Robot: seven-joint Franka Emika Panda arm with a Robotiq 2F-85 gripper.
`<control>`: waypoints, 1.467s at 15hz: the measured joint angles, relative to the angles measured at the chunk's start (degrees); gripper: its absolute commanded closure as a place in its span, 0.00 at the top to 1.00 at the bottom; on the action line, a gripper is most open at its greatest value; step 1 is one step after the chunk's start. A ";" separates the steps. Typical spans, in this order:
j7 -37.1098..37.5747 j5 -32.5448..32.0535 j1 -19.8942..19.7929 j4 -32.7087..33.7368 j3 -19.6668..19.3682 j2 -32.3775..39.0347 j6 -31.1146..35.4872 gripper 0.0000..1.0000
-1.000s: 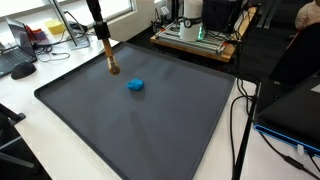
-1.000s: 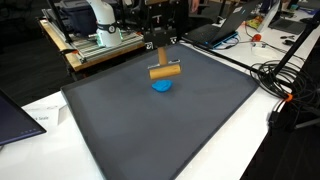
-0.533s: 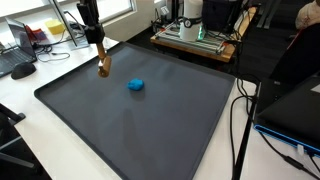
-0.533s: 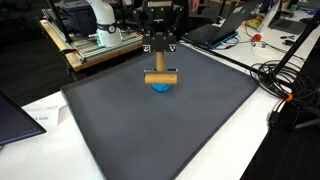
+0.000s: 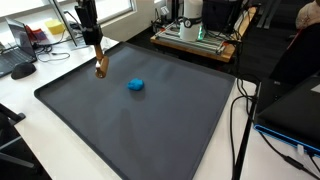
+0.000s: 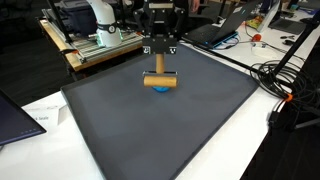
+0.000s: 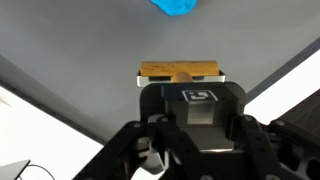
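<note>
Dark tabletop mat point(image 5: 150, 120) spreads wide around a blue lump point(image 5: 136, 85) while, near its far edge, fingers of the tagged gripper point(image 6: 160, 50) clench a wooden T-tool point(image 6: 160, 77).

A wooden tool point(image 5: 99, 66) held over the dark mat point(image 5: 150, 135)
The gripper point(image 5: 94, 43) clamps its upper end near the mat's far corner; a blue lump point(image 5: 136, 85) lies on the mat, apart from it.

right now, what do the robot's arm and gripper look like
The gripper is black, boxy and angular. In the wrist view a small square black-and-white tag sits on a pale grey block at its middle. The arm seen in an exterior view is black and boxy.
</note>
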 measured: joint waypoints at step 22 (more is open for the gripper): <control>8.32 -2.95 3.18 7.23 -0.45 8.94 -10.07 0.22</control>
